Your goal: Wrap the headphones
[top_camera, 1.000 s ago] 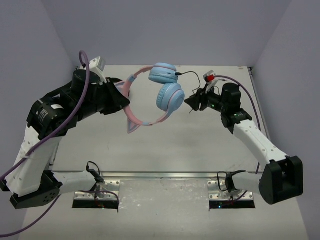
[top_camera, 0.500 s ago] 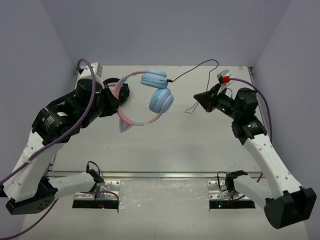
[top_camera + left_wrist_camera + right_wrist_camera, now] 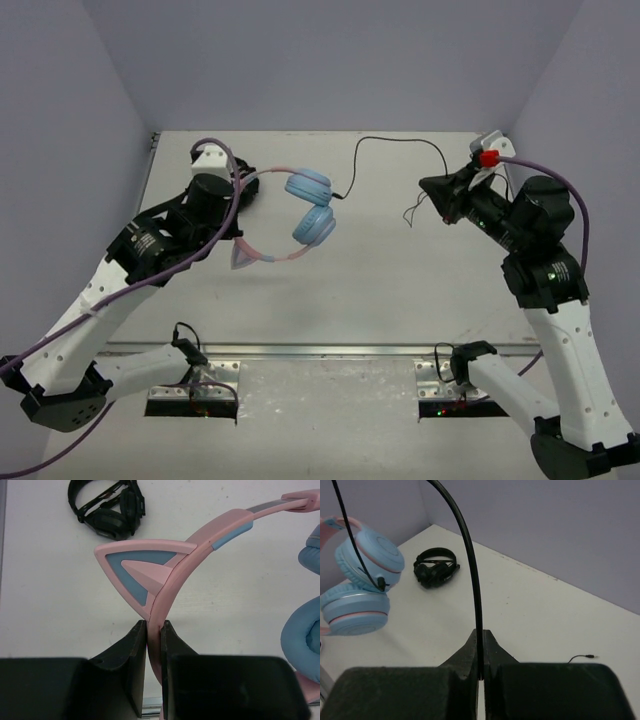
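Left fingers pinch the curved pink plastic headband of the headphones below a triangular cat ear; right fingers pinch the thin black cable.

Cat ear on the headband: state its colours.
Cat ear: pink with light-blue inset; best in left wrist view.

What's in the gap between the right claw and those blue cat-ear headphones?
Only the thin black cable, arching from the headphones to the right claw over bare table; the top view shows it.
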`<state>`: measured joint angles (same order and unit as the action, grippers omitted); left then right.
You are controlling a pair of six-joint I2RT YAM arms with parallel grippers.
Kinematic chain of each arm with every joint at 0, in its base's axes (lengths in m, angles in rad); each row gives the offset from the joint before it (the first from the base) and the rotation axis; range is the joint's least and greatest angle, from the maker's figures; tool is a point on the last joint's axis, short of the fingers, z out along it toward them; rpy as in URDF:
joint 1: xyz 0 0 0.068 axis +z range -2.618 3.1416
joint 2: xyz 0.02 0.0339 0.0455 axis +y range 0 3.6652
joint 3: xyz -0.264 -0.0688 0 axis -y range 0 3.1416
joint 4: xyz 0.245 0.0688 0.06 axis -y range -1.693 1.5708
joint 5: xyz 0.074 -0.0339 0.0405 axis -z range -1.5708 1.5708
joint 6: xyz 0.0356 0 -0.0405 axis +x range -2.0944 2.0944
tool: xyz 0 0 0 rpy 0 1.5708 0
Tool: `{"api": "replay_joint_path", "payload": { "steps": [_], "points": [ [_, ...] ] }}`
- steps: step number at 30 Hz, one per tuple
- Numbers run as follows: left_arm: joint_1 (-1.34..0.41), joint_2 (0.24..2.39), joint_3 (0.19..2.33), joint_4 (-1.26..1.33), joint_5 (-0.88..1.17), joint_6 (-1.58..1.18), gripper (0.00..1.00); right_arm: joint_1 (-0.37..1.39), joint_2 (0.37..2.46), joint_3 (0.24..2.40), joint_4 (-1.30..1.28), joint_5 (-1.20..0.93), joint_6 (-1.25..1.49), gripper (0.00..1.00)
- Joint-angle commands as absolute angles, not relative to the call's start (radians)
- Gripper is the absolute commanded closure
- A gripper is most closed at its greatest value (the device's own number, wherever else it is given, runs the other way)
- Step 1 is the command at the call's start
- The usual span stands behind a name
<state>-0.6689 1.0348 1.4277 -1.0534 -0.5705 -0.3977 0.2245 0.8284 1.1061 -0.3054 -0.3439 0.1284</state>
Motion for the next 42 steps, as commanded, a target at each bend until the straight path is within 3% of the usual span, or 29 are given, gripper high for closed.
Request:
{"api": "replay_joint_path", "payload": {
  "steps": [1,11,17,27,31,42],
  "points": [
    [-0.667,1.0,1.385,-0.839,-0.467,-0.304,1.0,0.224,0.844,1.209,-0.417,-0.47,0.025,0.99],
    [-0.667,0.983,1.233,-0.68,-0.096,-0.2,1.0,0.236,0.87,1.264,-0.529,-0.623,0.009,0.99],
    [-0.67,1.02,1.137,-0.617,0.168,-0.123,1.0,0.267,0.946,1.258,-0.575,-0.589,-0.046,0.99],
    [-0.676,1.092,1.173,-0.656,0.282,-0.037,1.0,0.399,1.071,1.219,-0.598,-0.456,-0.063,0.99],
    [-0.68,1.089,1.166,-0.638,0.301,-0.044,1.0,0.526,1.129,1.212,-0.603,-0.336,-0.068,0.99],
    [-0.681,1.063,1.25,-0.664,0.284,-0.061,1.0,0.566,1.238,1.146,-0.592,-0.14,-0.046,0.99]
  ]
}}
